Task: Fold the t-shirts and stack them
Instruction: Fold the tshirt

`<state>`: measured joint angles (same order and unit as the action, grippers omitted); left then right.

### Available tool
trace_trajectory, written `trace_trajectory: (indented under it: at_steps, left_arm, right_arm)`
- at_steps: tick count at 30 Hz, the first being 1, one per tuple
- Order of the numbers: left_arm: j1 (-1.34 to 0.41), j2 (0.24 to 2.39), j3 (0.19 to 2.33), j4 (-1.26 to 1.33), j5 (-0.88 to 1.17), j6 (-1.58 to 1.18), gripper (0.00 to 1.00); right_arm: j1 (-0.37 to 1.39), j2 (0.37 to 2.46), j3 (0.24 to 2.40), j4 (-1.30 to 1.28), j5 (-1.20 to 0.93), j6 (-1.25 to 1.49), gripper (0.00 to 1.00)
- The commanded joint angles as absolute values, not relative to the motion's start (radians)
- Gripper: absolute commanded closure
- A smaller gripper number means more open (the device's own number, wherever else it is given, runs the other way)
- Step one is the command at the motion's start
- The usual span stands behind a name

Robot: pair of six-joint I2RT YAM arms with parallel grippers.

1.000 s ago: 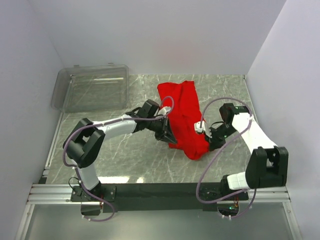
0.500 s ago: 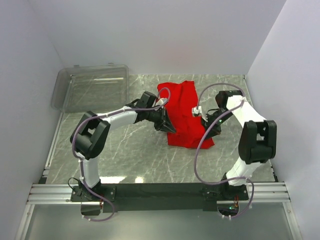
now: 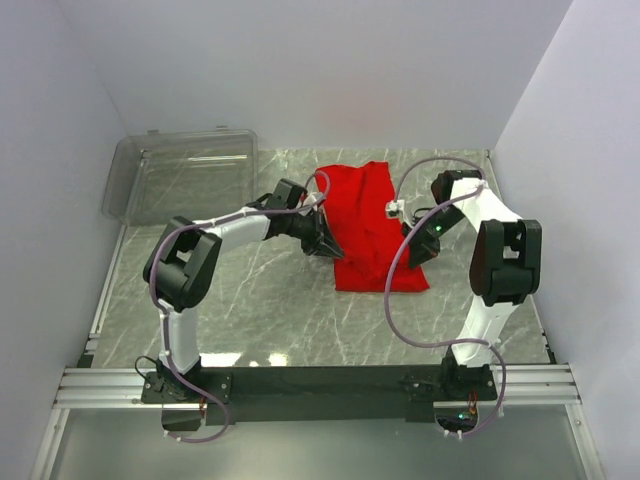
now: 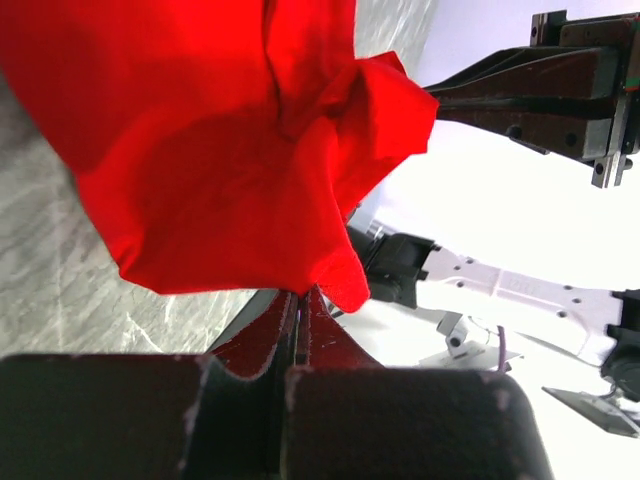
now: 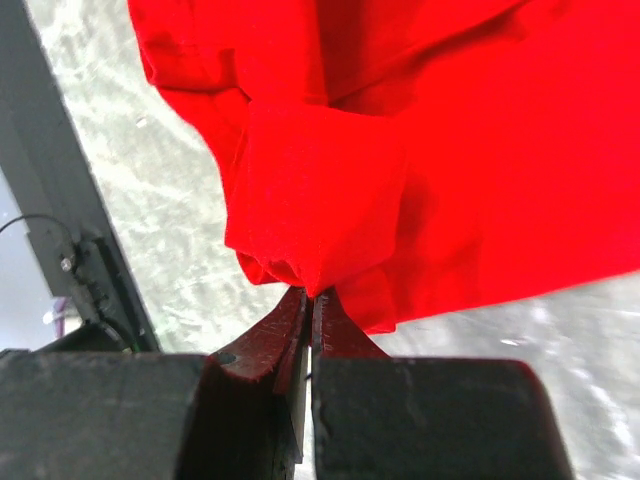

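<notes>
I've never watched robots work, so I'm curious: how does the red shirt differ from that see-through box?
The t-shirt is bright red, soft and rumpled; the plastic bin is clear and rigid. The t-shirt lies mid-table, pinched by the left gripper and right gripper; the plastic bin sits at the far left corner, untouched. Both rest on the marbled table.

Left fingers (image 4: 325, 340) pinched, right fingers (image 5: 262, 345) pinched
</notes>
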<state>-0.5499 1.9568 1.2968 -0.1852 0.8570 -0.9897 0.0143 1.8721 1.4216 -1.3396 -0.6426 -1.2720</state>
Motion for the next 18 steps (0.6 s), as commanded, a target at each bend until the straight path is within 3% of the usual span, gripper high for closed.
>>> trace_trajectory:
  at_steps: [1, 18]
  left_arm:
    - [-0.525, 1.954, 1.362, -0.178, 0.857, -0.994, 0.99]
    - [-0.491, 2.088, 1.503, -0.241, 0.856, -0.962, 0.99]
  right_arm:
    - [0.006, 1.899, 1.521, -1.384, -0.681, -1.230, 1.00]
    - [0.005, 2.109, 1.767, -1.367, -0.707, -1.083, 1.00]
